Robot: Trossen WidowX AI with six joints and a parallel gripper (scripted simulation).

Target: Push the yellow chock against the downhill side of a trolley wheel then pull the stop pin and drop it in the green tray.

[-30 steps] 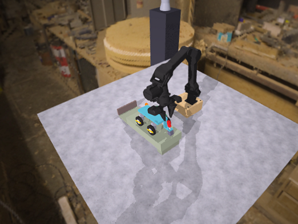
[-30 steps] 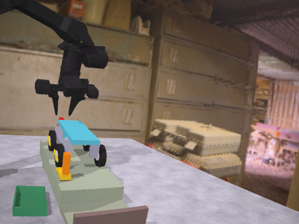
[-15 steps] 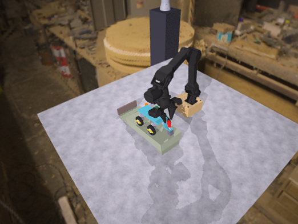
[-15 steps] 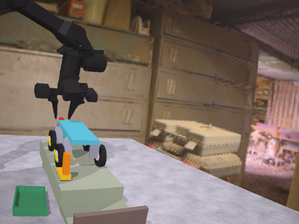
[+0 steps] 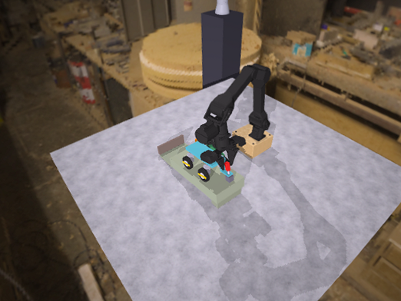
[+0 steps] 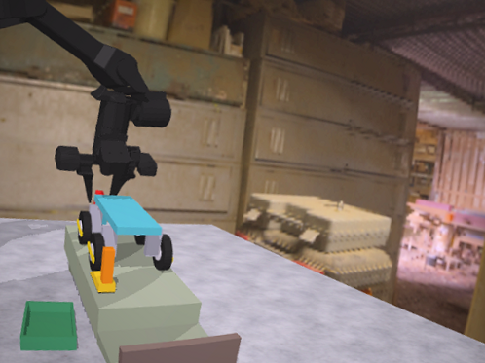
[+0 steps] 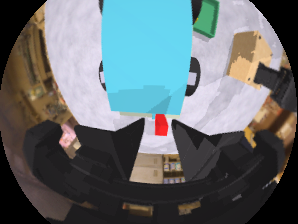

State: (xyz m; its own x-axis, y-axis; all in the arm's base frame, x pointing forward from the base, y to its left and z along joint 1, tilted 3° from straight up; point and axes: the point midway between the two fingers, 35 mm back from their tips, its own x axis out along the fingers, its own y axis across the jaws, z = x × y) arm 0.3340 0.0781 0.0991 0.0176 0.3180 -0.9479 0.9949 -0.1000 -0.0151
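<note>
The trolley has a blue deck and stands on the pale green ramp. The red-headed stop pin is upright at its uphill end. The yellow chock with its orange handle stands at the downhill side of a lower wheel on the tray side; whether it touches is unclear. My gripper is partly open, pointing down, with its fingertips on either side of the pin's head, not closed on it. The green tray is empty beside the ramp.
A brown end board stands across the ramp's low end. The arm's wooden base block is beside the ramp. A tall dark post rises behind the table's back corner. The trolley deck lies close to the fingers.
</note>
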